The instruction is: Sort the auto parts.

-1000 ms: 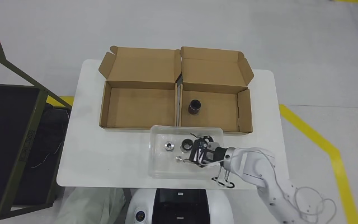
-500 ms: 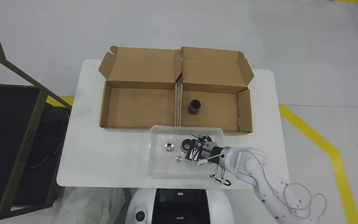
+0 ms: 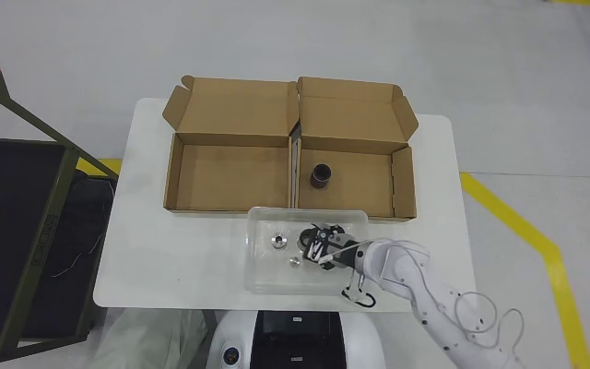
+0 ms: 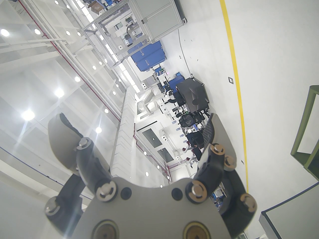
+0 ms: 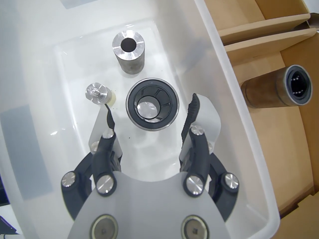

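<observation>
In the clear plastic bin (image 3: pixel 263 277) stand a black-ringed bearing (image 5: pixel 152 104), a silver bushing (image 5: pixel 128 52) and a small silver knurled part (image 5: pixel 98 93). My right gripper (image 5: pixel 151 106) is down inside the bin (image 5: pixel 219 50), open, with one finger on each side of the black-ringed bearing and not touching it. In the top view this gripper (image 3: pixel 319 247) sits just right of the bearing (image 3: pixel 307 238), with the bushing (image 3: pixel 277 242) farther left. A similar dark bearing (image 3: pixel 319 174) lies in the right cardboard box (image 3: pixel 402 184). My left gripper (image 4: pixel 135 123) is open, holding nothing, aimed up into the room.
Two open cardboard boxes stand side by side behind the bin; the left box (image 3: pixel 175 175) holds nothing. The bin's wall (image 5: pixel 239 100) runs close beside one right finger. A dark cart (image 3: pixel 37 240) stands left of the white table (image 3: pixel 138 258).
My right gripper has edged deeper into the bin toward the black-ringed bearing, and the arm behind it has swung closer. The parts have not moved.
</observation>
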Action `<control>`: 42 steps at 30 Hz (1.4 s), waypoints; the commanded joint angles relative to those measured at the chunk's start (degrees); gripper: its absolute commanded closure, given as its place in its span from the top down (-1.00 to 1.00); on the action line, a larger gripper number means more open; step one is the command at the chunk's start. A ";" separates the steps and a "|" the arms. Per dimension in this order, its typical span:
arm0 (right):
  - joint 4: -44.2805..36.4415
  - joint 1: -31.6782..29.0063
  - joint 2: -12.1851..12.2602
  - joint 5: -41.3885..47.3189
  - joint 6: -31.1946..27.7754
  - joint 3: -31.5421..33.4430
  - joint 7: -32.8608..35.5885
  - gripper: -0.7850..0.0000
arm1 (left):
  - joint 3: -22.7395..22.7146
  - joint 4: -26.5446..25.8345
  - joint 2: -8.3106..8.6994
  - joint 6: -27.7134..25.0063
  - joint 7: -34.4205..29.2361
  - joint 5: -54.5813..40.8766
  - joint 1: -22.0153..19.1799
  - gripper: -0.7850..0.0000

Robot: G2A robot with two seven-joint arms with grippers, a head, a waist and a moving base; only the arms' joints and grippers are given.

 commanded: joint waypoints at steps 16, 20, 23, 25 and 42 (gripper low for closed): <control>4.62 2.73 -0.92 2.35 0.66 -2.01 -1.32 -0.18 | 0.00 0.00 0.00 0.00 0.00 0.00 0.00 1.00; 4.52 2.84 -0.92 2.75 0.32 -1.87 -1.67 -1.00 | 0.00 0.00 0.00 0.00 0.00 0.00 0.00 1.00; 4.13 2.67 -0.83 2.82 0.15 -1.57 -1.89 -1.00 | 0.00 0.00 0.00 0.00 0.00 0.00 0.00 1.00; 3.72 2.45 -0.75 3.20 -0.13 -1.28 -2.11 -1.00 | 0.00 0.00 0.00 0.00 0.00 0.00 0.00 1.00; -7.98 -1.69 1.09 9.41 -5.44 5.41 -2.51 -1.00 | 0.00 0.00 0.00 0.00 0.00 0.00 0.00 1.00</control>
